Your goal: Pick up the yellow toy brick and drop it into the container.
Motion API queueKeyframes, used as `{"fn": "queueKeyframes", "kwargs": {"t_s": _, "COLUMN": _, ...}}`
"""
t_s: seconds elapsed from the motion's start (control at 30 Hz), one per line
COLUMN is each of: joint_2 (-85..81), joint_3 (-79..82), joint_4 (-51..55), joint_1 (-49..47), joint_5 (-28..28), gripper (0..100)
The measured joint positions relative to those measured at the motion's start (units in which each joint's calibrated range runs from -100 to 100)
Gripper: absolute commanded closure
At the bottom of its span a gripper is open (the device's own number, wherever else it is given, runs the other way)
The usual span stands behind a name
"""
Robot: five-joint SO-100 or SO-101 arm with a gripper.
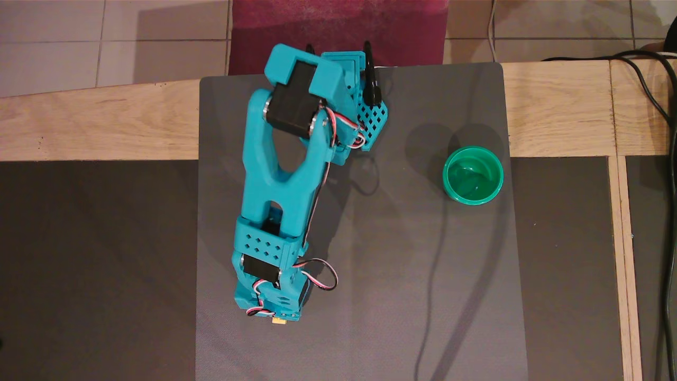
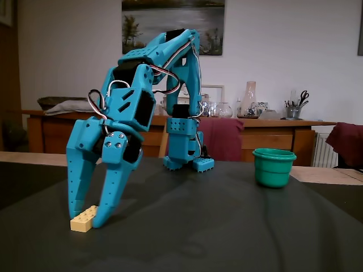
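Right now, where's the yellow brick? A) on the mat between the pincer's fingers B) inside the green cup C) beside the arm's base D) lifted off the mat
A: in the fixed view the yellow brick lies flat on the mat, with the pincer straddling it, far from the green cup.
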Motion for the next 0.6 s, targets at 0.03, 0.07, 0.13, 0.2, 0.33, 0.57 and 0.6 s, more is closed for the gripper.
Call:
{"fn": "queueKeyframes", "kwargs": {"t_s": 0.03, "joint_2": 0.34, "joint_3": -0.18, "joint_4": 0.00, "joint_1": 0.00, "joint_5": 0.00, "gripper": 100}}
{"fn": "queueKeyframes", "kwargs": {"t_s": 0.07, "joint_2": 0.51, "joint_3": -0.27, "joint_4": 0.00, "joint_1": 0.00, "joint_5": 0.00, "gripper": 100}}
{"fn": "queueKeyframes", "kwargs": {"t_s": 0.13, "joint_2": 0.59, "joint_3": -0.27, "joint_4": 0.00, "joint_1": 0.00, "joint_5": -0.42, "gripper": 100}}
{"fn": "queueKeyframes", "kwargs": {"t_s": 0.2, "joint_2": 0.59, "joint_3": -0.27, "joint_4": 0.00, "joint_1": 0.00, "joint_5": -1.27, "gripper": 100}}
{"fn": "queueKeyframes", "kwargs": {"t_s": 0.33, "joint_2": -0.42, "joint_3": -0.36, "joint_4": 1.06, "joint_1": -0.74, "joint_5": -4.18, "gripper": 100}}
{"fn": "queueKeyframes", "kwargs": {"t_s": 0.57, "joint_2": -13.00, "joint_3": -9.52, "joint_4": 25.78, "joint_1": -11.28, "joint_5": -14.44, "gripper": 100}}
{"fn": "queueKeyframes", "kwargs": {"t_s": 0.6, "joint_2": -14.11, "joint_3": -11.87, "joint_4": 29.48, "joint_1": -13.14, "joint_5": -15.65, "gripper": 100}}
